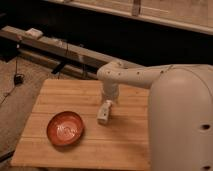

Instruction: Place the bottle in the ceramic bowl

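Wooden table (60,95) — bottle (104,114) right under pincer (110,97) (grip state unclear), near ceramic bowl (65,128).

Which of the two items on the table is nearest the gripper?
The white bottle, right by the gripper; the red-orange ceramic bowl lies well apart.
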